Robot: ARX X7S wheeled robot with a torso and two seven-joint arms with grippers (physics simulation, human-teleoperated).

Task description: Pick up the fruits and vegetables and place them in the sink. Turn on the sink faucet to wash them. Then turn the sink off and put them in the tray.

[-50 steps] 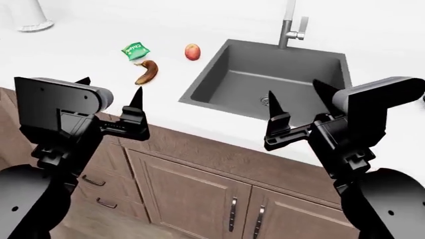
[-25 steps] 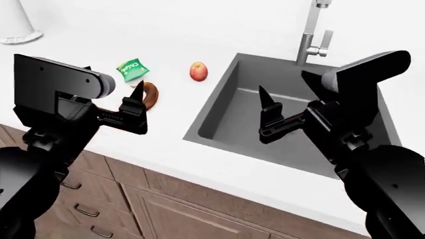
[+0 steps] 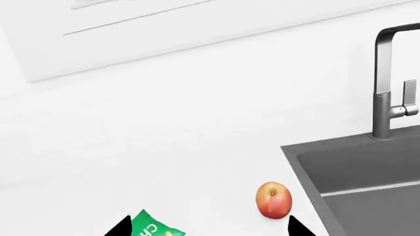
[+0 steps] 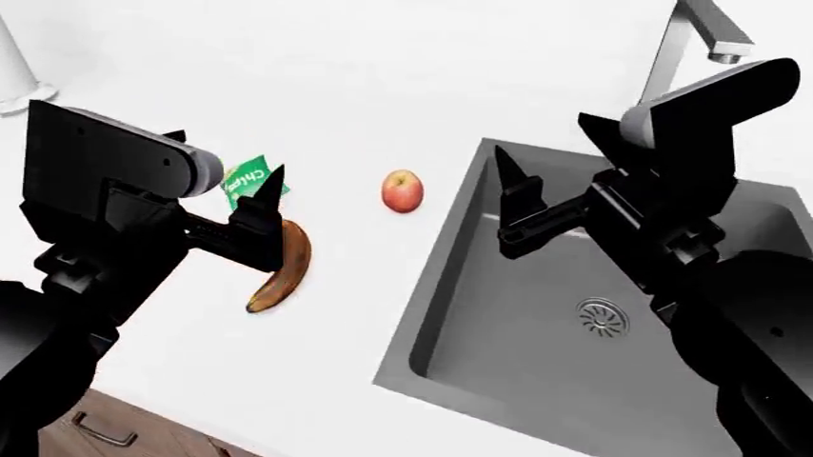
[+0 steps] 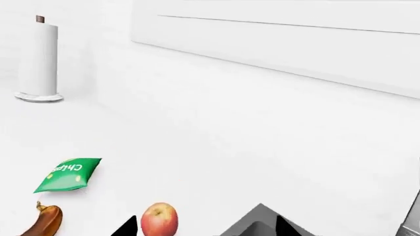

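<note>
Two tools, both empty, prongs apart, raised over the white counter (image 4: 318, 76).
Head view, left tool (image 4: 223, 181): hangs over the near-left counter; its arm covers the near corner of the chips bag and the upper end of the banana.
Head view, banana (image 4: 286, 271): brown-orange, lies on the counter just beside and nearer than the green chips bag (image 4: 247, 179), free end showing below the tool arm.
Head view, apple (image 4: 403, 190): red-and-yellow, alone on the counter between the banana and the sink, near the sink's left edge, touching nothing.
Head view, sink (image 4: 470, 314): dark grey basin, round metal drain (image 4: 603, 317) in its bottom, no fruit in it.
Head view, right tool (image 4: 546, 157): over the sink; its arm hides much of the basin's right side and the faucet base.
Head view, faucet (image 4: 692, 33): only the upper neck and spout show above the right arm.
Left wrist view: two prong tips at frame edge; apple (image 3: 274, 199) on the counter just beside the sink (image 3: 367, 177) corner; chips bag (image 3: 154, 227) partly cut off; faucet (image 3: 387, 83) upright behind the basin, side lever (image 3: 410, 97) on it.
Right wrist view: apple (image 5: 159, 220), banana (image 5: 45, 222) and chips bag (image 5: 68, 174) grouped on the counter; paper towel roll (image 5: 39, 61) upright, well apart at the back; sink corner (image 5: 259, 221) between the prong tips.
</note>
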